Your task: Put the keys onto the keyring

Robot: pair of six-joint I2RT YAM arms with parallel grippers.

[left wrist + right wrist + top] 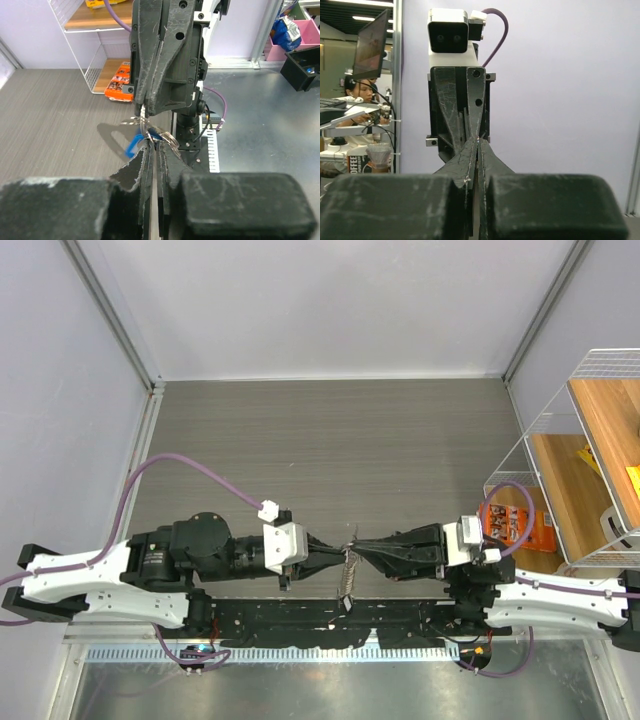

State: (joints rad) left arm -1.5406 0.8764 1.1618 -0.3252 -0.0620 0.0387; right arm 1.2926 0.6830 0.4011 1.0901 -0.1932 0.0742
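Top external view: the left gripper [338, 558] and the right gripper [364, 548] meet tip to tip at lower centre of the frame, above the grey table [330, 440]. Both sets of jaws are pinched narrow. The keyring [349, 570] sits at the meeting point, and the keys [346, 595] hang from it toward the bottom edge. An orange packet [525, 525] lies at the right, beside the wire rack [560, 430].

Left wrist view: the left gripper [152, 147] rises from the bottom edge with its jaws closed to a slit, clamped on the keyring [167, 137] at frame centre. A blue key [132, 146] sticks out just left of the fingertips. The right gripper [145, 106] enters from the top, jaws likewise pressed together, and grips a silvery wire part of the same loop. The orange packet [119, 85] lies at upper left.

Right wrist view: the right gripper [477, 145] points up from the bottom edge, jaws closed. The left gripper [474, 131] faces it from above, tips touching. The loop is too small to make out here.
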